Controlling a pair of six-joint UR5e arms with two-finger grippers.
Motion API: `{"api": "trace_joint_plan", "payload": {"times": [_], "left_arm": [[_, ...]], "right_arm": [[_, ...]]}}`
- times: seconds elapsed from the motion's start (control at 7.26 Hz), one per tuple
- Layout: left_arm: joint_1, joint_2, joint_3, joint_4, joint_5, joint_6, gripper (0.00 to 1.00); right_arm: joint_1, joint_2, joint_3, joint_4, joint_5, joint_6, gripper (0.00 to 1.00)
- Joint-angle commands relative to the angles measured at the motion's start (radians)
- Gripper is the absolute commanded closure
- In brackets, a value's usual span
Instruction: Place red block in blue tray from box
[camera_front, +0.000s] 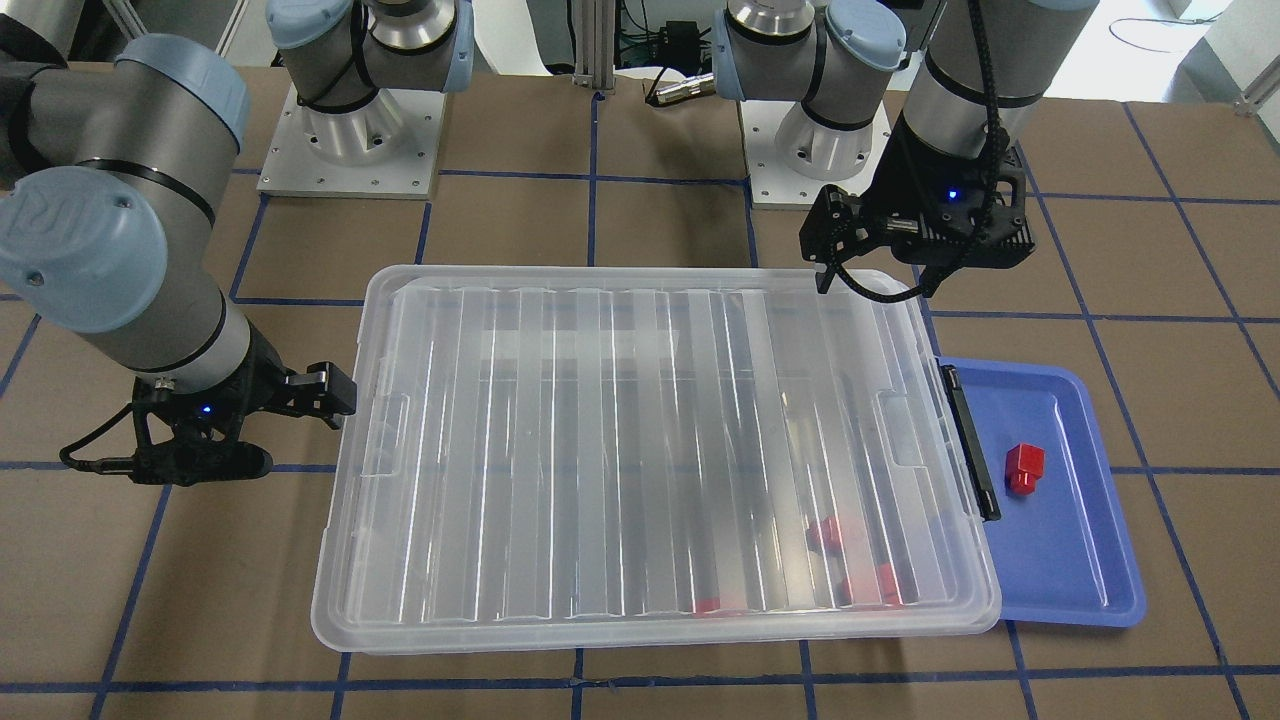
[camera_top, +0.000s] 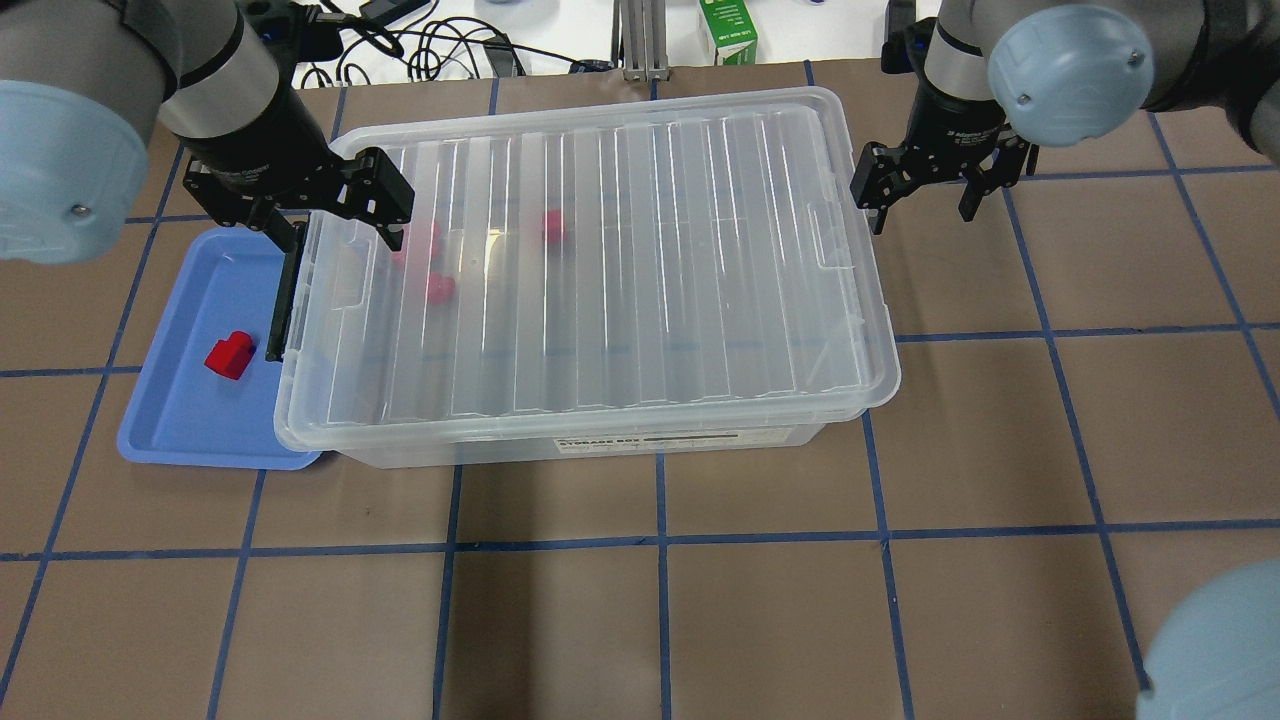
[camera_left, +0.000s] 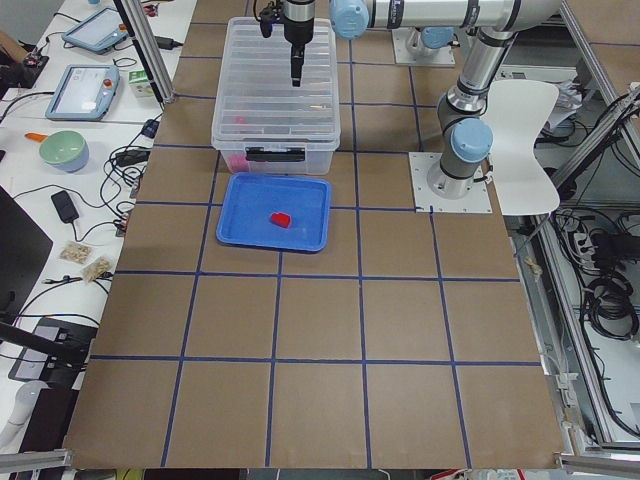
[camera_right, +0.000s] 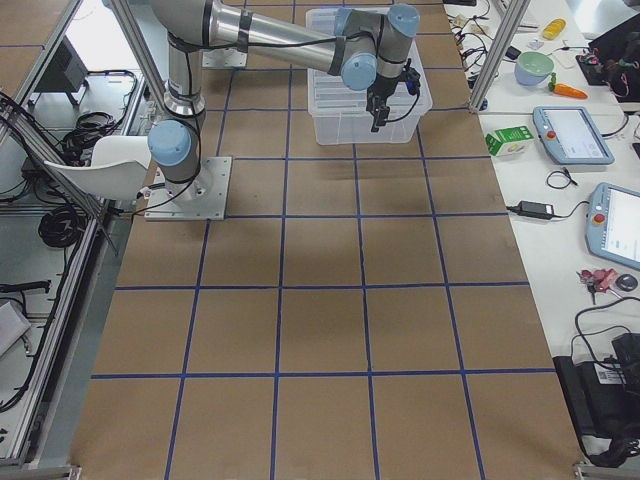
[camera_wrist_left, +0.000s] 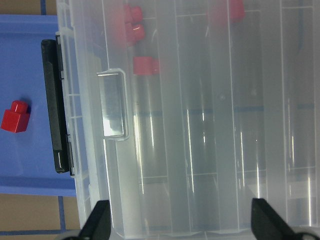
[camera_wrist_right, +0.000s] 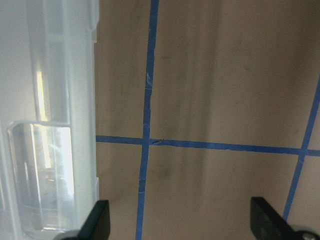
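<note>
One red block (camera_front: 1024, 468) lies in the blue tray (camera_front: 1070, 560), also seen from overhead (camera_top: 230, 355) and in the left wrist view (camera_wrist_left: 15, 116). The clear box (camera_front: 640, 440) has its ribbed lid on, and its black latch (camera_front: 970, 440) faces the tray. Three more red blocks (camera_top: 437, 288) show blurred through the lid near that end. My left gripper (camera_top: 340, 215) hangs open and empty above the lid's latch end. My right gripper (camera_top: 920, 215) is open and empty over the table beside the box's other end.
The blue tray (camera_top: 180, 420) sits tight against the box's latch end, partly under the lid's rim. The brown table carries a blue tape grid (camera_top: 660, 540). The arm bases (camera_front: 350, 140) stand behind the box. A green carton (camera_top: 728, 30) and cables lie beyond the far edge.
</note>
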Motion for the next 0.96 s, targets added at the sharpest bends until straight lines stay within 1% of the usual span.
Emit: {"api": "trace_joint_plan", "payload": {"times": [0.0, 0.28, 0.41, 0.55, 0.69, 0.83], "left_arm": [[0.000, 0.006, 0.000, -0.001, 0.003, 0.001, 0.00], [0.005, 0.004, 0.006, -0.001, 0.001, 0.001, 0.00], [0.003, 0.004, 0.012, -0.007, 0.016, 0.007, 0.00], [0.002, 0.004, 0.012, -0.008, 0.009, 0.007, 0.00], [-0.001, 0.001, 0.012, -0.008, 0.007, 0.006, 0.00], [-0.001, 0.000, 0.014, -0.008, 0.007, 0.006, 0.00]], "right_arm": [[-0.008, -0.061, -0.038, 0.026, -0.006, 0.001, 0.00], [0.001, -0.180, -0.033, 0.109, 0.005, 0.003, 0.00], [0.003, -0.200, -0.024, 0.155, 0.005, 0.016, 0.00], [0.006, -0.213, -0.032, 0.183, 0.033, 0.048, 0.00], [0.004, -0.213, -0.026, 0.186, 0.126, 0.096, 0.00], [0.006, -0.213, -0.022, 0.186, 0.121, 0.148, 0.00]]}}
